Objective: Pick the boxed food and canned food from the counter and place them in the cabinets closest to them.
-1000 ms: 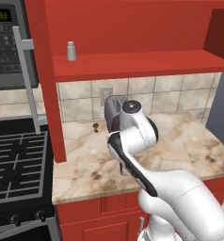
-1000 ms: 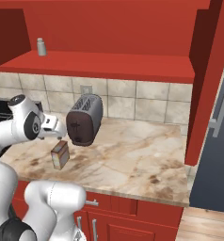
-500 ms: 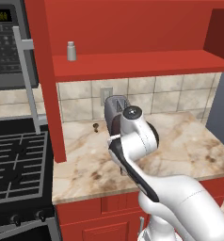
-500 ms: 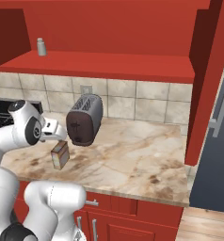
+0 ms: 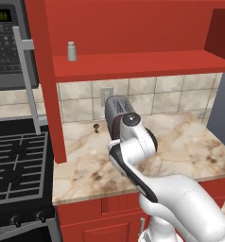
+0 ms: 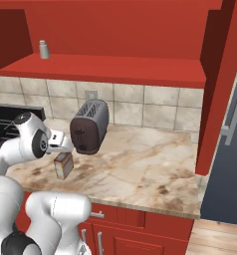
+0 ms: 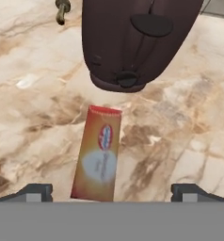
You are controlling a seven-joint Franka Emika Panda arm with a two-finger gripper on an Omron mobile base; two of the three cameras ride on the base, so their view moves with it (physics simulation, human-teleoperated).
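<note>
End effector stood wide open at the bottom of the hand view, holding nothing, its two fingertips well apart; between them, centre frame, the boxed food stood on the tabletop, just short of the dark toaster at upper centre; in the right base view the box sat at left centre, just below the white hand and beside the toaster; a grey shaker stood on the red shelf, upper left.
</note>
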